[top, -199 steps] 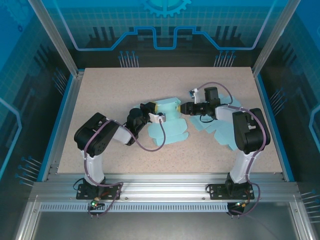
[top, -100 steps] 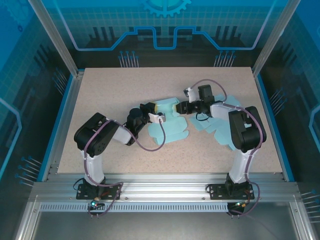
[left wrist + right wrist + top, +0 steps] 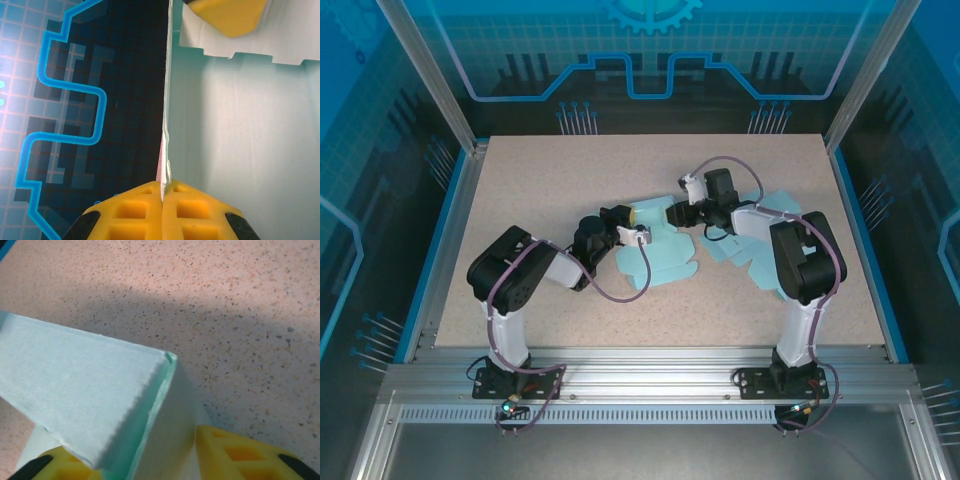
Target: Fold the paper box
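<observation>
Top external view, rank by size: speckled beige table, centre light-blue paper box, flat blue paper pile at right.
1. Speckled beige table
2. Light-blue paper box, flat blue paper pile: alike, pile partly hidden.

Overhead rear view, wrists close on box [image 3: 660, 262]

No readable text, label, brand or number appears on anything in view.

Speckled beige laminate tabletop [image 3: 540, 180] [image 3: 240, 300], matte, fine dark flecks. Loose pile of flat pale-blue card sheets [image 3: 742, 262] lies at 3 o'clock of table centre. Ribbed aluminium rail [image 3: 650, 385] borders the 6 o'clock edge. Blue-lit back panel with bright line tracery [image 3: 620, 85] [image 3: 75, 100] stands at 12 o'clock.
</observation>
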